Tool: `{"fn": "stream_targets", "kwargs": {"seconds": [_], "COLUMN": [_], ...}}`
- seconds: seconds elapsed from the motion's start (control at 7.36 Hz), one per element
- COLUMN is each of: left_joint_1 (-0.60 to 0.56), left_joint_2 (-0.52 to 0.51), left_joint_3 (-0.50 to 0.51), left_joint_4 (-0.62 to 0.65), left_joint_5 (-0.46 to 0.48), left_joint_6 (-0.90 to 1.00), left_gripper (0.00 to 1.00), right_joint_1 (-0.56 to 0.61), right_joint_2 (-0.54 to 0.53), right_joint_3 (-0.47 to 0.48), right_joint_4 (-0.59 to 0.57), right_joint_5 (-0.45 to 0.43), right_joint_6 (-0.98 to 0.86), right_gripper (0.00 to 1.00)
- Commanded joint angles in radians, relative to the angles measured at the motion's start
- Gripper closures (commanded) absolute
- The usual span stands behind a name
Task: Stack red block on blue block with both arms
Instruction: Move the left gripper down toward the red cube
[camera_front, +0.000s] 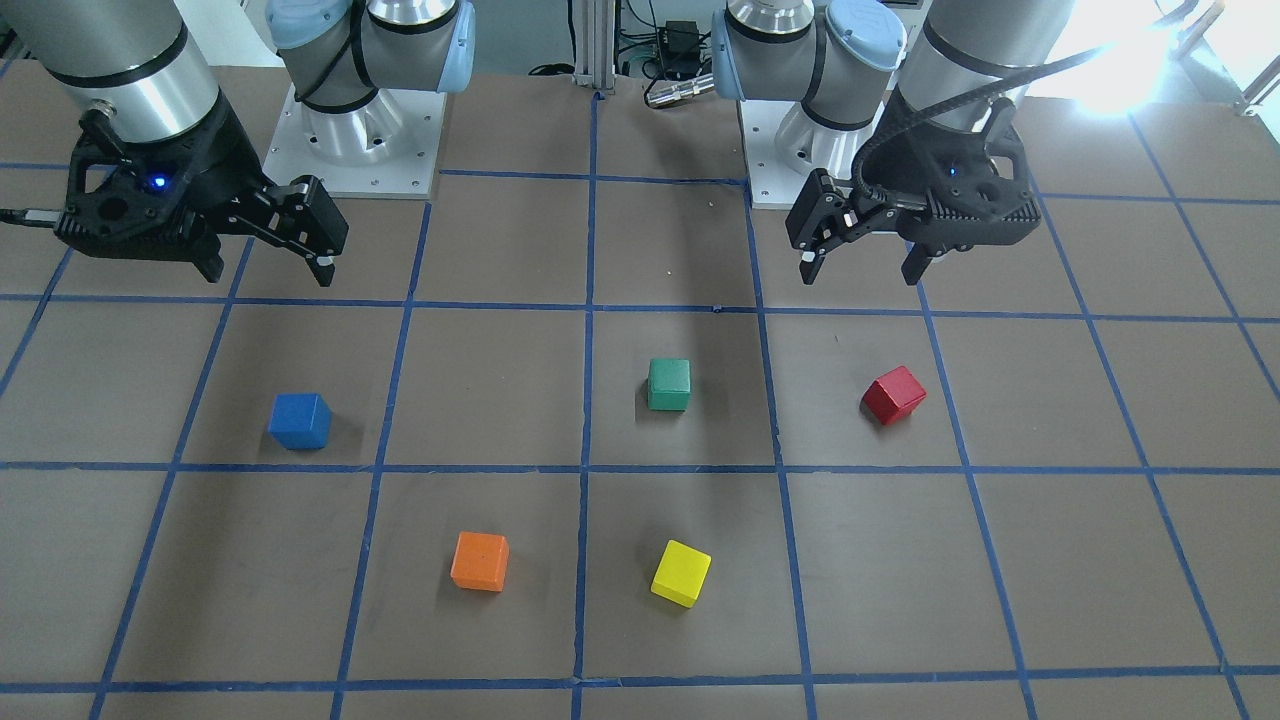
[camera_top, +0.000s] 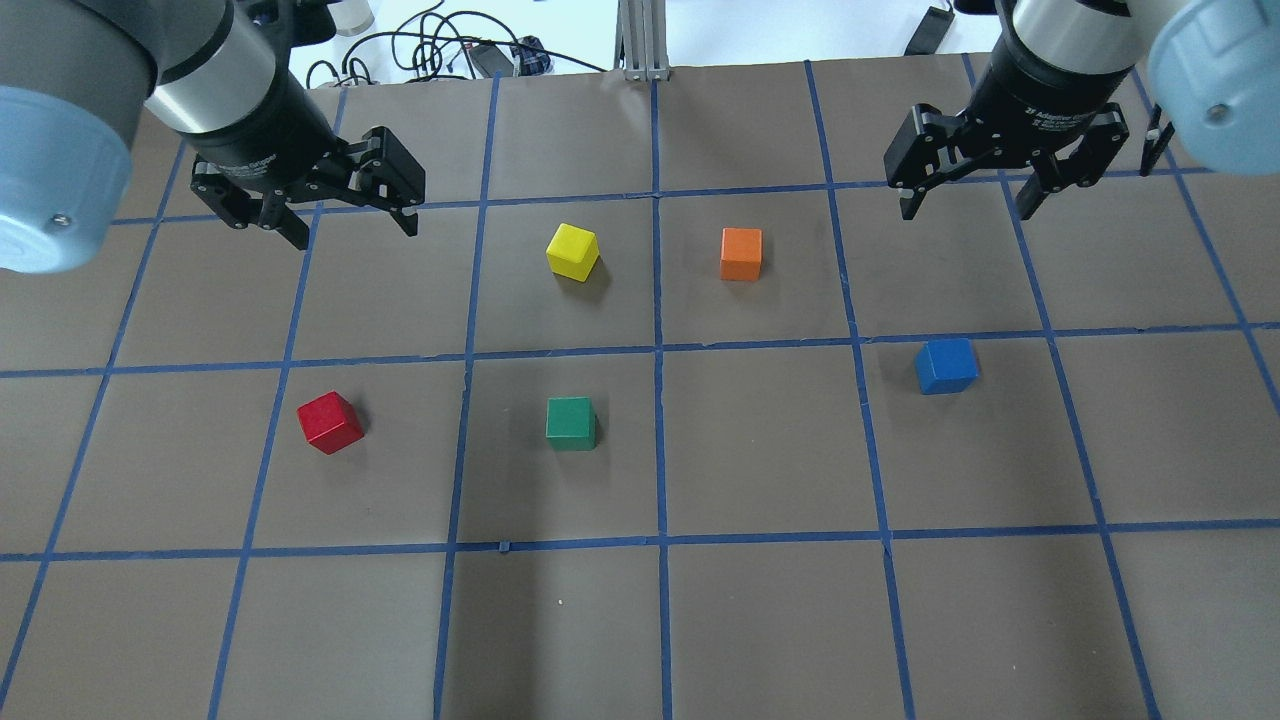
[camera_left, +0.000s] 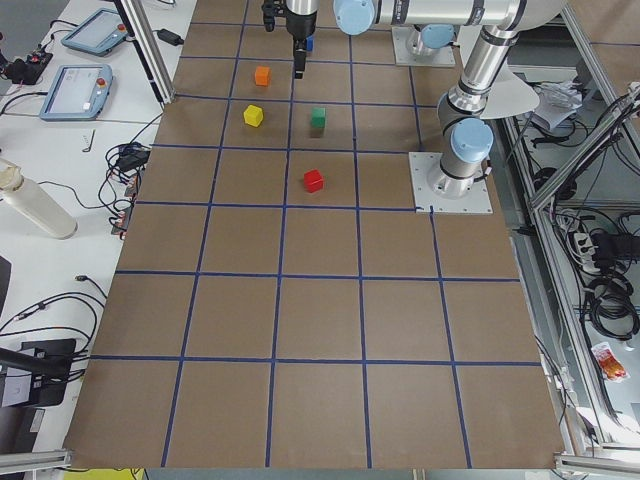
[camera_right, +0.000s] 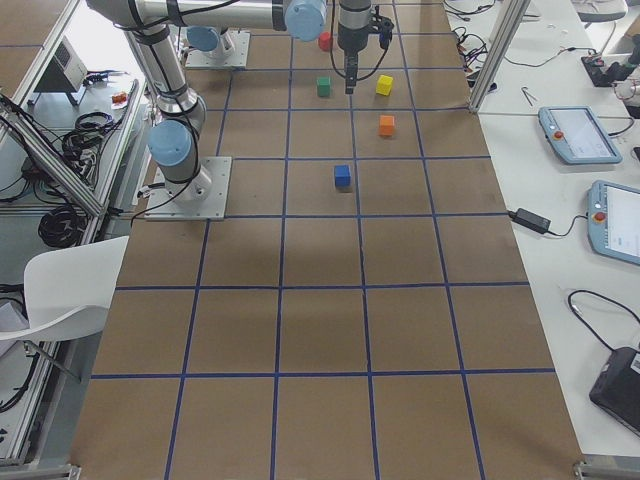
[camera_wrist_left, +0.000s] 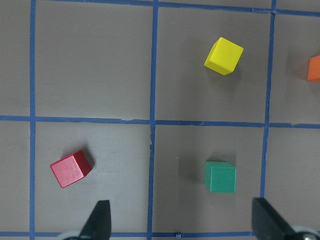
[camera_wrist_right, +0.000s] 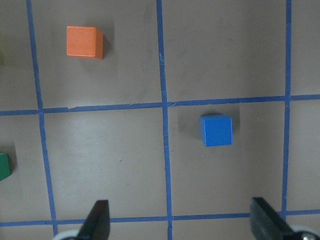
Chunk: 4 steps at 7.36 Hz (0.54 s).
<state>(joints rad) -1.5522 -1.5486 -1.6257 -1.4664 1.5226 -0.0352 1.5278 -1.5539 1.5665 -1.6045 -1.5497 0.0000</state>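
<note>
Front-facing camera first: your left gripper (camera_front: 862, 268) hangs above the table (camera_front: 1100, 560) on this view's right, jaws spread wide with nothing in them. The red block (camera_front: 893, 395) sits on the table a bit nearer the camera than that gripper, turned slightly against the grid. Your right gripper (camera_front: 268, 272) is over on the other side, also wide apart and empty. The blue block (camera_front: 299, 421) is on the table near it, again on the camera side. The green cube (camera_front: 668, 385) sits between the two blocks, and the orange cube (camera_front: 479, 561) and yellow cube (camera_front: 681, 573) are closer to the camera.

Overhead: the red block is in the left half and the blue block in the right half, well apart. The green cube is between them, nearer the red one. Both grippers are up off the table with their fingers apart.

Left side camera: the red block is the nearest cube, and the blue block is mostly hidden behind the left gripper.

Right side camera: the blue block is nearest, and the red one is way at the back.

Left wrist: the red block is low on the left, just outside one fingertip. The green cube sits between the tips.

Right wrist: the blue block lies flat between the two spread tips, right of centre, touching nothing.
</note>
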Motion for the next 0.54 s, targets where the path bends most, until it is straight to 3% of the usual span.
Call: {"fn": "stream_targets", "kwargs": {"seconds": [0.0,0.41], "left_joint_1": [0.096,0.318], "left_joint_2": [0.008,-0.042], "left_joint_3": [-0.137,-0.411], "left_joint_4": [0.041,0.393], "left_joint_5": [0.017,0.005], "left_joint_6": [0.137,0.258], "left_gripper": [0.0,0.0], "right_joint_1": [0.0,0.002], "right_joint_2": [0.0,0.003], "right_joint_3": [0.0,0.003], "right_joint_4": [-0.002,-0.002], "right_joint_5": [-0.001,-0.001], "right_joint_6": [0.0,-0.002], "right_gripper": [0.0,0.0]}}
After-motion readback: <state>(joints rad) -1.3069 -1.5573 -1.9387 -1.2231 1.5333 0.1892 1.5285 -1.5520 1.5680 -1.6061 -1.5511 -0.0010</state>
